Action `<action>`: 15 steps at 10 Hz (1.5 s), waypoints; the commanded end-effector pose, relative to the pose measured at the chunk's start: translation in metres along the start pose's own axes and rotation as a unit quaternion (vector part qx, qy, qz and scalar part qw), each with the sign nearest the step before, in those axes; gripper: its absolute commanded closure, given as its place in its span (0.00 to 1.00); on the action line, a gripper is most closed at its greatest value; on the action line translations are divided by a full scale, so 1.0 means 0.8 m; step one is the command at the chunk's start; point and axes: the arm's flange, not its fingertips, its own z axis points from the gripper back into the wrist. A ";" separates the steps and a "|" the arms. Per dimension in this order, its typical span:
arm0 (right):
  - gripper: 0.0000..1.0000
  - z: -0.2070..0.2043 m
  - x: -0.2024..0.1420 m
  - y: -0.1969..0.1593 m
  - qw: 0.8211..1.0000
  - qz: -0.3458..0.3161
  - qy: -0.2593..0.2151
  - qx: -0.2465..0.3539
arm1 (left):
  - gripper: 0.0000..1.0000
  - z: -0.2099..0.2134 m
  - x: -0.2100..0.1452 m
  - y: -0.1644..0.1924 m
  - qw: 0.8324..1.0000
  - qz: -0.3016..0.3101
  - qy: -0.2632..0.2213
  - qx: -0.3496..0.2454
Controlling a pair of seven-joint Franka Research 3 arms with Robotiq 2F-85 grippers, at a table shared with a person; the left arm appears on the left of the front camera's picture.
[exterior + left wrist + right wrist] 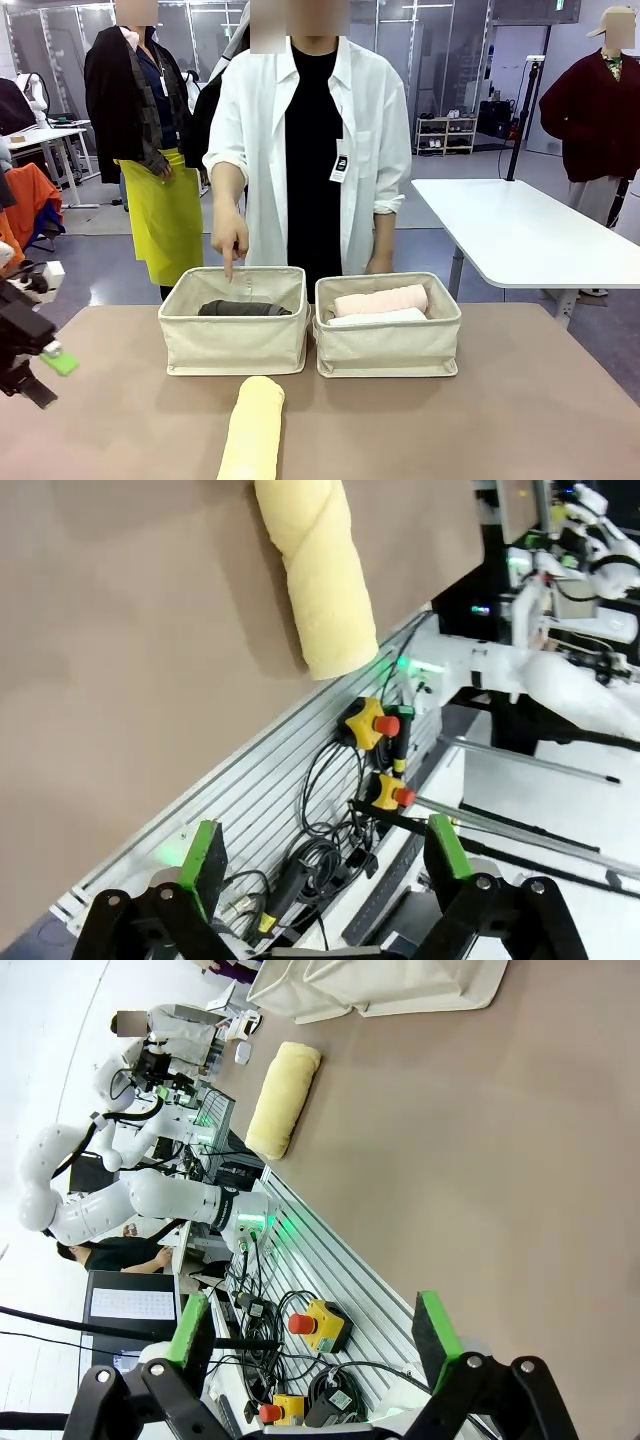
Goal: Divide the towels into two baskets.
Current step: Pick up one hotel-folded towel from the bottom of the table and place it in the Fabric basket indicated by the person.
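My left gripper [40, 375] sits at the far left edge of the table, raised and off to the side, clear of everything. In its wrist view the green pads [203, 855] stand wide apart with nothing between them, hanging over the table's near edge and the cabling below. So that claw is wide and empty.

Moving in: the left basket [235, 345] holds the grey towel [243, 308], lying flat along the bottom. The person's hand [229, 238] points a finger straight down at that basket's back rim, which I read as a cue that the next roll belongs here, since it has only one.

In front of the two baskets, near the table's edge on my side, lies the yellow towel [253, 430], lengthwise toward me and still out on the bare table [520, 410]. It is the one left to place, and it lies well within reach of either arm.

The right basket [388, 345], just beside the left one, already carries two: the pink towel [380, 300] at the back and the white towel [378, 318] in front, side by side.

My right gripper [315, 1345] is also wide, nothing held, hovering off the table's near edge.
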 end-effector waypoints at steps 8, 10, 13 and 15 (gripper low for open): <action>0.00 -0.002 0.003 0.005 1.000 0.010 -0.005 0.001 | 0.00 -0.192 0.056 -0.129 0.990 0.052 0.002 0.128; 0.00 -0.002 0.003 0.005 1.000 0.010 -0.005 0.001 | 0.00 -0.229 0.073 -0.120 0.982 0.082 -0.032 0.166; 0.00 -0.002 0.003 0.005 1.000 0.010 -0.005 0.001 | 0.00 -0.270 0.082 -0.109 0.970 0.105 -0.069 0.207; 0.00 -0.002 0.003 0.005 1.000 0.010 -0.005 0.001 | 0.00 -0.287 0.086 -0.102 0.968 0.099 -0.103 0.207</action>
